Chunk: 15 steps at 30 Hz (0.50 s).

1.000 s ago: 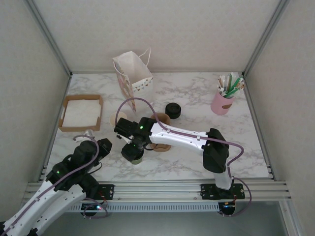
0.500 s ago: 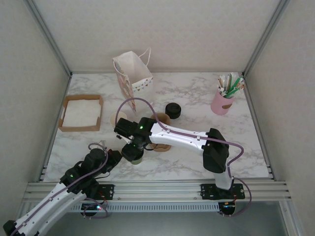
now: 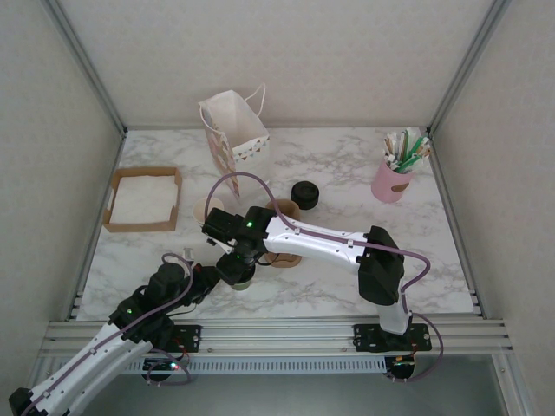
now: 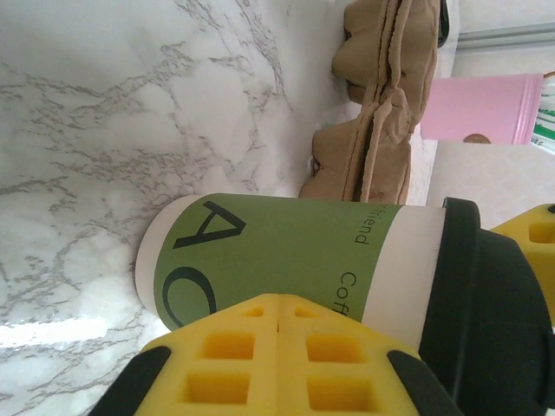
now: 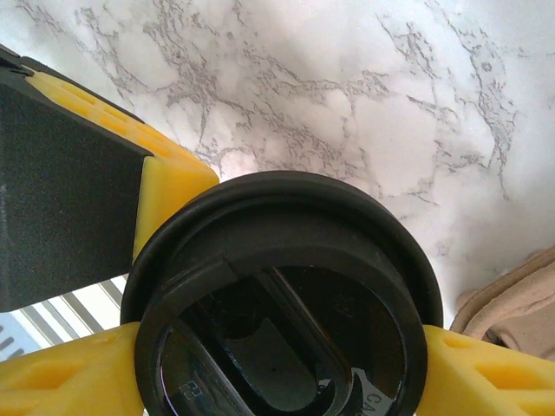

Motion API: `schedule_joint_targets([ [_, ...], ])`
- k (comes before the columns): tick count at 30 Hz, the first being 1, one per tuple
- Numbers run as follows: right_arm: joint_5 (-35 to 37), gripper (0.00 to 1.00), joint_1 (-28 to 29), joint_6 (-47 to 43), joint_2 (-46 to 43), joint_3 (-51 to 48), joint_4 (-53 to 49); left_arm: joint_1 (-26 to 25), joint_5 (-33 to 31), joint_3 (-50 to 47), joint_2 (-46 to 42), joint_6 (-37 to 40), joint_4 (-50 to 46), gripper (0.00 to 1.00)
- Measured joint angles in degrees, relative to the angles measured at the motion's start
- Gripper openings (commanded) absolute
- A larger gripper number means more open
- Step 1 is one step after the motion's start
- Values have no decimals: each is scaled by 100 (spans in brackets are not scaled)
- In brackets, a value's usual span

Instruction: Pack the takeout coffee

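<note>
The takeout coffee (image 4: 295,251) stands upright on the marble table (image 3: 347,165), left of centre and near the front edge, directly under the right gripper (image 5: 277,373). That gripper comes down from above, and its yellow fingers (image 5: 61,373) press the rim of the round black lid (image 5: 277,286) from two opposite sides, so it is grasping the cup at the top. The left gripper (image 4: 277,347) is clenched with its two pads together and nothing between them; it sits low at the cup's near-left side, right against the green wall or just short of it, I cannot tell which. Just behind the cup lies one brown cardboard carrier (image 4: 373,104), close but apart from it. Farther back there are one round black lid-like piece (image 3: 304,192), one lidless cup (image 3: 209,208), one white paper bag (image 3: 234,130), one brown tray of white napkins (image 3: 143,199) at the left, and one pink cup of sticks (image 3: 392,180) at the far right.
</note>
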Motion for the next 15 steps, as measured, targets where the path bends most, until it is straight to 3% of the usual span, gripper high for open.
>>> schedule_joint_targets([
  [15,24,74,0,120,-15,0,-48,0,0,0,-114,0,-2,2],
])
